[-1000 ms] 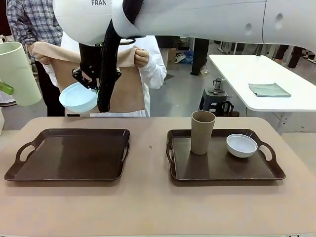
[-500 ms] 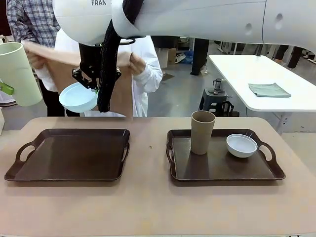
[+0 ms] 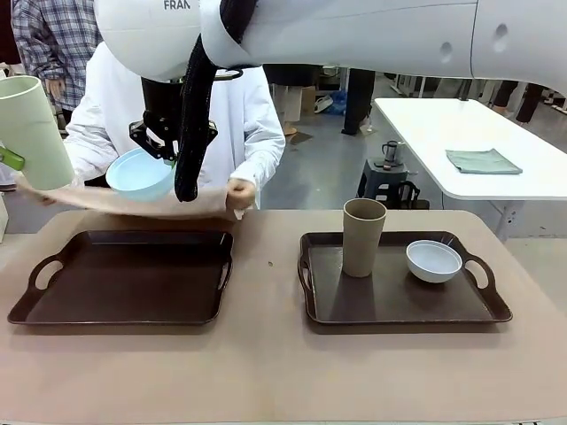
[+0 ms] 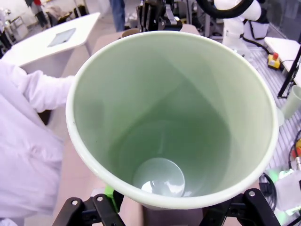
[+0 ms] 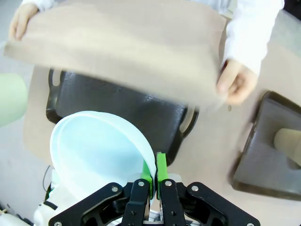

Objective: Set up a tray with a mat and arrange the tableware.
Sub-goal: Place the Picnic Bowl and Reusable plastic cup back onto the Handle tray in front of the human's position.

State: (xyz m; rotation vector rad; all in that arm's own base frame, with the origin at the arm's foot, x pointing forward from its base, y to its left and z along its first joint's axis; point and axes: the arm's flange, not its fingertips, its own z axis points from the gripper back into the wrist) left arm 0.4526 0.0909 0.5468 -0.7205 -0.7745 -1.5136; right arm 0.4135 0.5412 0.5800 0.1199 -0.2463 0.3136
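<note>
- Pale green cup [image 3: 31, 133] clamped between the fingers of the left gripper [image 4: 171, 209], held aloft and tilted, open mouth toward the wrist camera, nothing inside.
- Light blue bowl [image 3: 140, 173] pinched at its rim by the right gripper [image 5: 153, 181], green pads pressed almost together on the thin wall; bowl tilted and hanging in the air.
- Below and beyond that gripper, a tan mat [image 5: 122, 47] stretched nearly flat between the person's hands [image 5: 237, 82], one at each end.
- Under the mat and under the right gripper, an empty dark tray [image 3: 124, 274] on the table [image 3: 266, 372]; mat above its far edge, contact impossible to tell.
- Well off to the side away from the left gripper, a second tray [image 3: 399, 305] with the brown cup [image 3: 363, 235] upright and the white bowl [image 3: 433, 259] near it, not touching.
</note>
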